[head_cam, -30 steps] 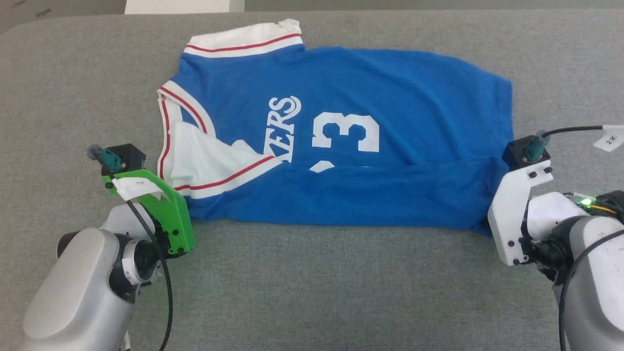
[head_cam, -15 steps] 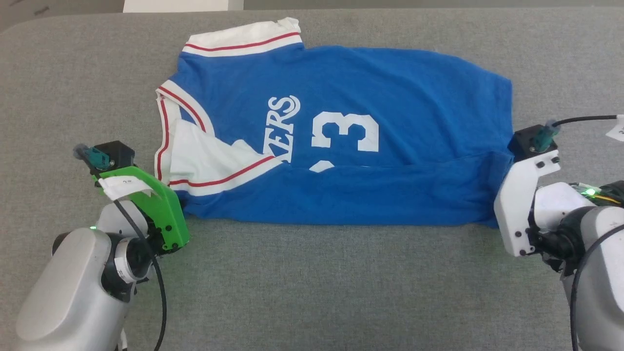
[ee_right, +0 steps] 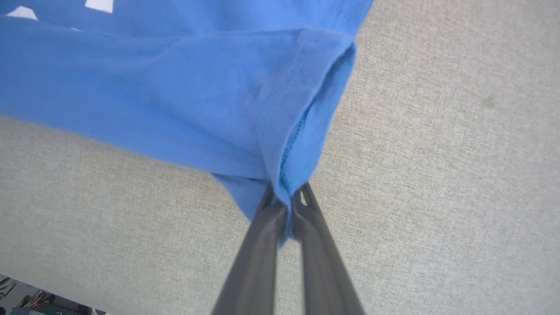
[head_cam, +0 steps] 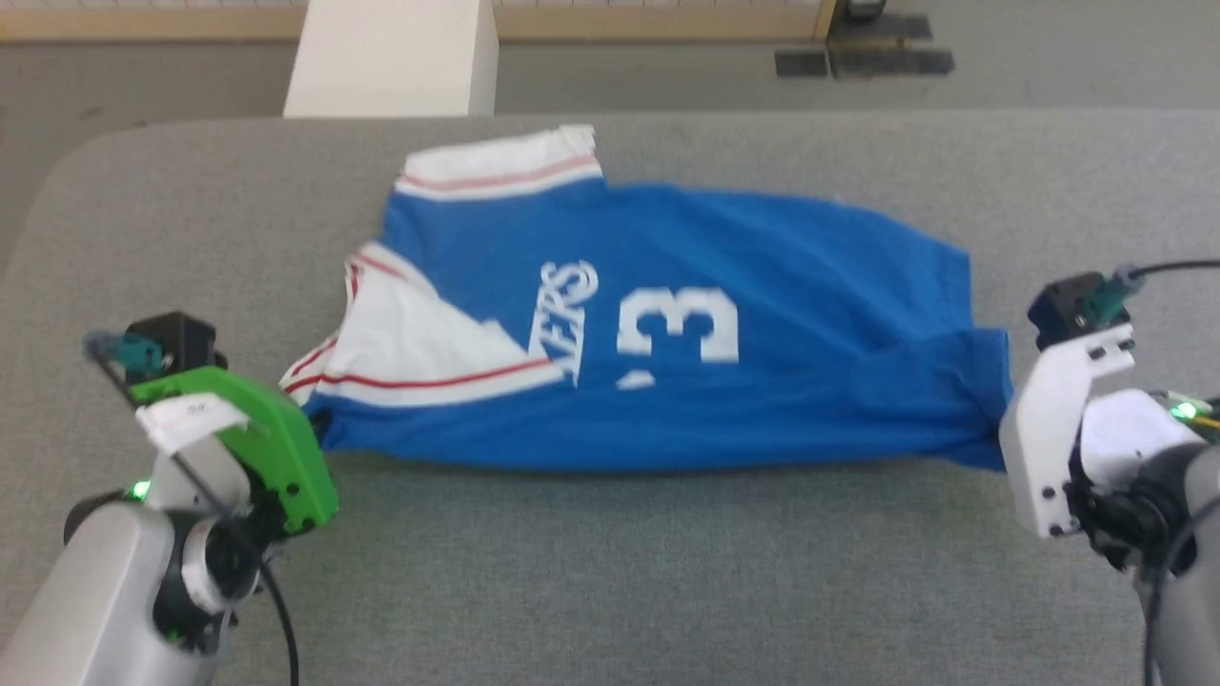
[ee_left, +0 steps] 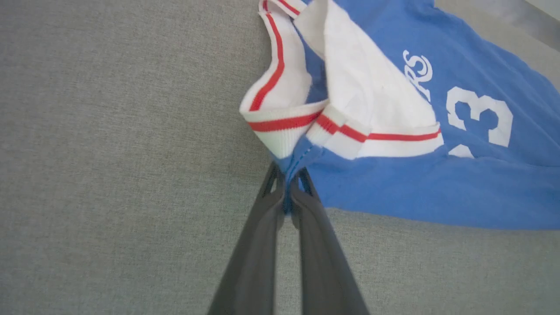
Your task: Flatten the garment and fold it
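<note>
Left hand [ee_left: 287,183] and right hand [ee_right: 286,199] each pinch a near corner of the bright blue jersey T-shirt [head_cam: 782,276], seemingly to fold evenly.

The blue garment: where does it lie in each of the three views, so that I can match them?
Head view: the garment spreads across the middle of the grey table.
Left wrist view: upper right, its corner pinched in the left tool.
Right wrist view: upper left, its hem corner pinched in the right tool.
Shared landmark: the folded blue flap along the near edge.
</note>
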